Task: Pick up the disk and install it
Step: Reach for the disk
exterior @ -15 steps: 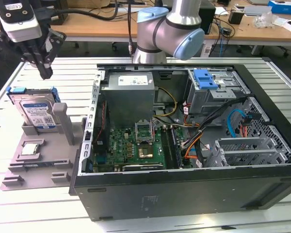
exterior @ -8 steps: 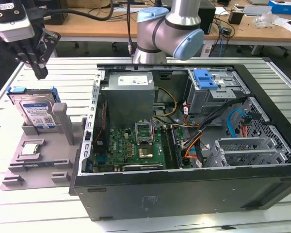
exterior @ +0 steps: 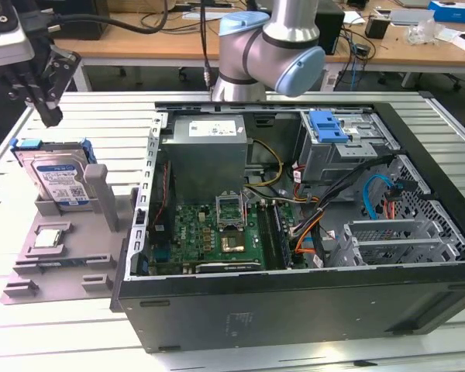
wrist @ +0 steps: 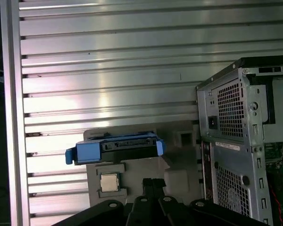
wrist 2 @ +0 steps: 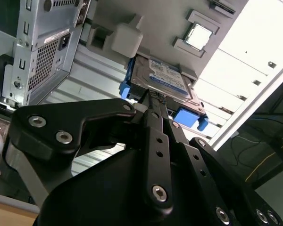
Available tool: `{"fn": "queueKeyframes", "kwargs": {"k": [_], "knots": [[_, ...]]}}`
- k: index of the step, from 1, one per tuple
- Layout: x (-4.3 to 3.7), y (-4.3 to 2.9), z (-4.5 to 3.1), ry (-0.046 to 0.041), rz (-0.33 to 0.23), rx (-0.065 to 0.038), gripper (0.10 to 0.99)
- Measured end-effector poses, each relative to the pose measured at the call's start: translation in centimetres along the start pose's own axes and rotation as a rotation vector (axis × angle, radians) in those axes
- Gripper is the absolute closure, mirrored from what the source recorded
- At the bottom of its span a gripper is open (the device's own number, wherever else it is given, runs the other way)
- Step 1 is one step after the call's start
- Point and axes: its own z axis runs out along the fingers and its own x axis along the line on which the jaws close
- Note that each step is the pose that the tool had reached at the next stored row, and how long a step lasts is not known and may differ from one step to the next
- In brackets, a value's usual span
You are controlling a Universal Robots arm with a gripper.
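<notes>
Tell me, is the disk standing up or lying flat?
Standing up. The disk rests on its edge in the grey holder, with its label facing out and its blue bracket along the top.

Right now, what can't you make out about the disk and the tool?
Bottom edge of the disk: exterior view, sunk behind the grey holder.
Near end of the disk: second wrist view, covered by the tool.
Label of the disk: first wrist view, it is edge-on.
Upper body of the tool: exterior view, cut off by the top edge.

Robotics lab; slatted aluminium bench; cable-strewn desks; opened computer.
</notes>
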Motion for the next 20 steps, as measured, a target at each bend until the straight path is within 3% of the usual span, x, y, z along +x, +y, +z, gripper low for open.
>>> {"fn": "queueKeyframes", "kwargs": {"k": [6, 9, 13, 14, 15, 18, 20], "knots": [[1.38, -0.1, -0.04, 0.0001, 0.0, 0.0, 0.98], [2.68, -0.2, -0.07, 0.0001, 0.0, 0.0, 0.98], [3.57, -0.27, -0.08, 0.0001, 0.0, 0.0, 0.98], [3.97, -0.29, -0.08, 0.0001, 0.0, 0.0, 0.98], [5.21, -0.38, -0.1, 0.0001, 0.0, 0.0, 0.98], [6.61, -0.49, -0.12, 0.0001, 0.0, 0.0, 0.98], [7.09, -0.52, -0.13, 0.0001, 0.0, 0.0, 0.98]]}}
